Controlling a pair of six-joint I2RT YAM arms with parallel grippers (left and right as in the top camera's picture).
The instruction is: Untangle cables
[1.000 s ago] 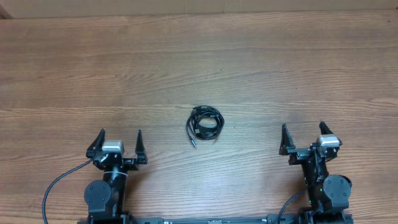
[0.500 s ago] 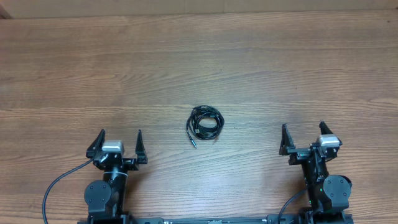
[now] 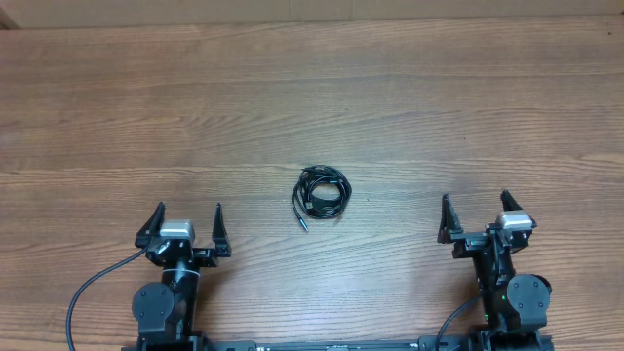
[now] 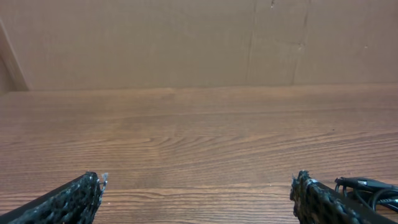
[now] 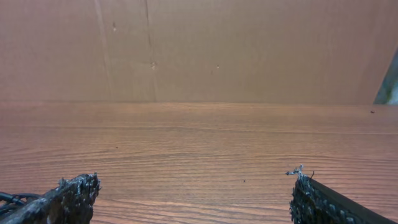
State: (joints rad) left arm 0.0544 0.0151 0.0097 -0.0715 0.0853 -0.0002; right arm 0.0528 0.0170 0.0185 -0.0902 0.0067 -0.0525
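Black cables (image 3: 321, 192) are laid in a small coil on a wooden table (image 3: 292, 88).
The coil is seen ahead of and between the left gripper (image 3: 187, 211) and right gripper (image 3: 475, 199), well apart from both; both are spread wide, with nothing grasped.

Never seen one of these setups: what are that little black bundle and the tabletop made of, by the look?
The cables look sheathed in black plastic or rubber: thin, bending in soft loops. The table looks like wood or wood-print laminate: brown, matte, streaky grain lines; I cannot tell which.
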